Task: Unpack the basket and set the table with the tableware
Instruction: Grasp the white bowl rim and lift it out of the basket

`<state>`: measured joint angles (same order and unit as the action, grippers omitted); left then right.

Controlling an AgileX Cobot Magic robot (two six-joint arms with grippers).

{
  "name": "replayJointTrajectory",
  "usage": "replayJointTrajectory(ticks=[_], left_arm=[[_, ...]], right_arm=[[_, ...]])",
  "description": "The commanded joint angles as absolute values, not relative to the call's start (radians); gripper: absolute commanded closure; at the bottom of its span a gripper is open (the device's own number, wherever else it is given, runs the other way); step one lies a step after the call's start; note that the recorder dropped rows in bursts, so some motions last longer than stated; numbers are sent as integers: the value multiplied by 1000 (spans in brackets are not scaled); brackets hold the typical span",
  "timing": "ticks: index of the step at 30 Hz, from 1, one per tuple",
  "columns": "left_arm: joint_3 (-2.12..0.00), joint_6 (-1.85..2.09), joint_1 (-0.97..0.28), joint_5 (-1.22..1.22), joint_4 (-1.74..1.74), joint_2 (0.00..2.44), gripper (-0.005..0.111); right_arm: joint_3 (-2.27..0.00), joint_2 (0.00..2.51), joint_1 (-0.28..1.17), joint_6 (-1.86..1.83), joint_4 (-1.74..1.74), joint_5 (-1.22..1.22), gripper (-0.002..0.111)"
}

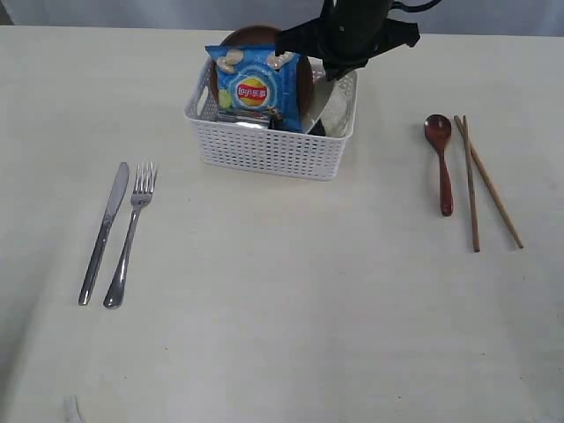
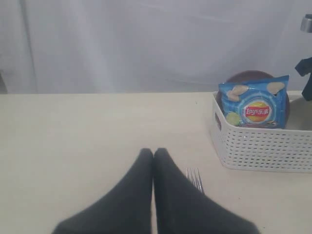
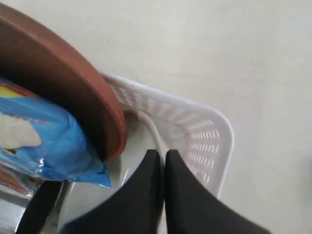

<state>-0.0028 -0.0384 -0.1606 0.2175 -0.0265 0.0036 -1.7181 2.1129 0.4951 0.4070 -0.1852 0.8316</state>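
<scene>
Steel knife (image 1: 104,233) and fork (image 1: 129,238) lie side by side on the near left of the table (image 1: 282,308). The left gripper (image 2: 153,152) hangs well short of the fork, jaws pressed together on nothing. Farther back on the right lie the reddish spoon (image 1: 441,163) and the two chopsticks (image 1: 480,181). Farthest off stands the basket (image 1: 269,154). Inside it the right gripper (image 3: 161,153) is closed, apparently pinching the thin rim of the white bowl (image 3: 151,126) by the end wall. So narrow a hold on a smooth rim could slip in the lift. The bowl also sits tight against the tilted brown plate (image 1: 251,33), with the blue chip bag (image 1: 254,88) leaning there, so a crooked pull may drag the plate, topple the bag or hoist the light basket.
</scene>
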Motion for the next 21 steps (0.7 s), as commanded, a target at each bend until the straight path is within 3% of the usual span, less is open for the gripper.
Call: replayJointTrajectory(ticks=[1, 21], left_arm=[[0, -38, -162, 211, -31, 0, 107], [0, -38, -162, 211, -31, 0, 107]], right_arm=[[-1721, 2107, 493, 408, -219, 878, 109], [-1935, 2005, 493, 342, -317, 1007, 109]])
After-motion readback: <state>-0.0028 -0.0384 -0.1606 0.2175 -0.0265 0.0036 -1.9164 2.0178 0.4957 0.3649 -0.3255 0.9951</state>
